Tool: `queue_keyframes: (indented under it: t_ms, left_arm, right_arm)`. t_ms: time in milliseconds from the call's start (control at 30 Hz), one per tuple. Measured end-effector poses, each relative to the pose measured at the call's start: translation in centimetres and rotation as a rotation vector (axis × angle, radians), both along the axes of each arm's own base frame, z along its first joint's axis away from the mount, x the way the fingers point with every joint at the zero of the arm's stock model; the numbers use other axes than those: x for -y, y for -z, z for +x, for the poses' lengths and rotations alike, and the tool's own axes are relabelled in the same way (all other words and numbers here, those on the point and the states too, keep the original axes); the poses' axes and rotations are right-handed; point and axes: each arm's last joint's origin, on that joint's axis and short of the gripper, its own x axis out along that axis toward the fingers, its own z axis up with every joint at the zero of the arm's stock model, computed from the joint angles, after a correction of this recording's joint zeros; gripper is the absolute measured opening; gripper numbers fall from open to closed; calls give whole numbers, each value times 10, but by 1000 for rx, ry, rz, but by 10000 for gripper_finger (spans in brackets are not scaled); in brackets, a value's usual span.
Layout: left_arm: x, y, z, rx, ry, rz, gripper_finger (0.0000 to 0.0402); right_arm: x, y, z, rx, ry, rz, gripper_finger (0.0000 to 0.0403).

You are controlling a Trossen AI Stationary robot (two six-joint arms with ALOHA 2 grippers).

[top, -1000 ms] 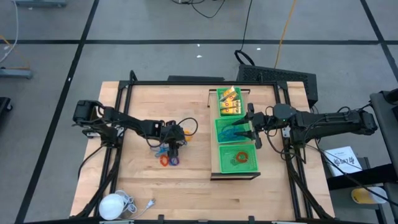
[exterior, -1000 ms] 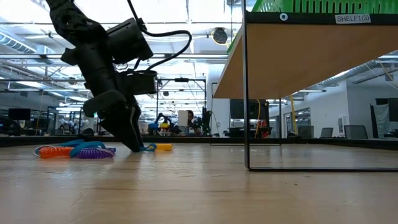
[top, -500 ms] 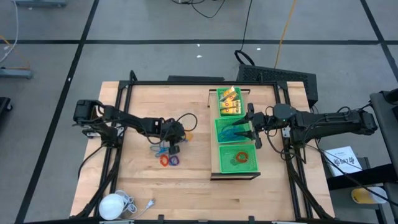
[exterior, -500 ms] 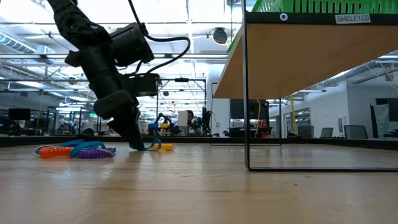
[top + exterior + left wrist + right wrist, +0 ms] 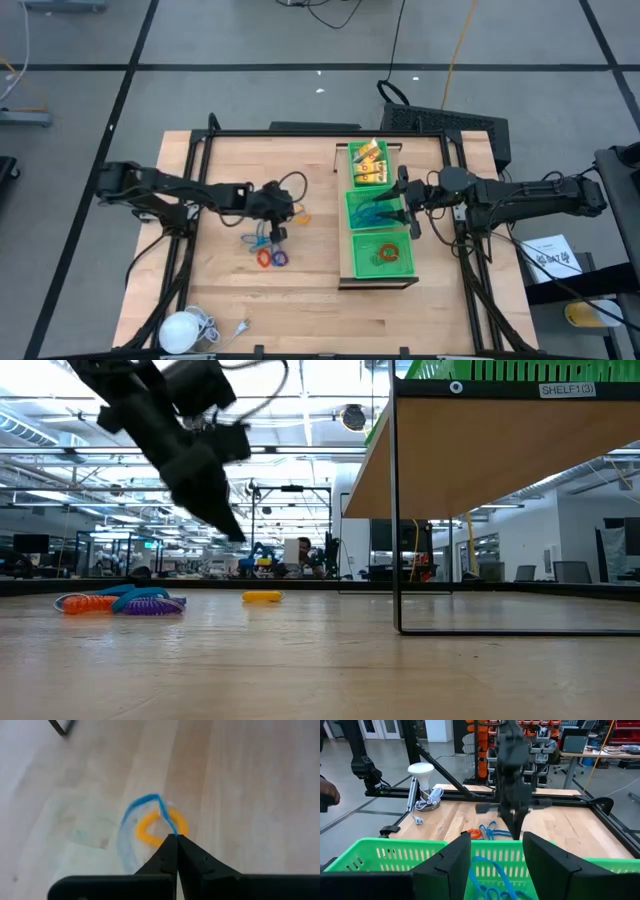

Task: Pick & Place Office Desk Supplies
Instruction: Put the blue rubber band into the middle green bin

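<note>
since your left gripper [image 5: 176,838] is pinched on the blue ring [image 5: 142,812], lift slow so it doesn't slip.

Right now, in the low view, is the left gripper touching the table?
No. The left gripper hangs well above the table, and the orange ring lies on the wood below it.

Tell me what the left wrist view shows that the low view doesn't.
Left wrist view only: a thin blue ring pinched between the shut fingertips of the left gripper and dangling over the wood.
Low view only: a heap of orange, blue and purple rings off to one side, the shelf on its thin legs, and the clear gap between gripper and table.
Both: the left gripper, the orange ring lying flat, and the wooden table.
</note>
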Motion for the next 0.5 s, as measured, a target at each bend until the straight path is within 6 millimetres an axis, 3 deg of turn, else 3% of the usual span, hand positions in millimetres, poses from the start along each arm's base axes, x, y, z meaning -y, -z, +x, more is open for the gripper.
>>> queue_keyframes:
  t_ms: [233,500]
  left_arm:
    - [1,-37,-10,180,2,18,4]
    - [3,-76,-3,531,109,57,5]
  right_arm:
    - [0,-1,0,7,1,0,169]
    - [0,-4,6,68,1,-3,169]
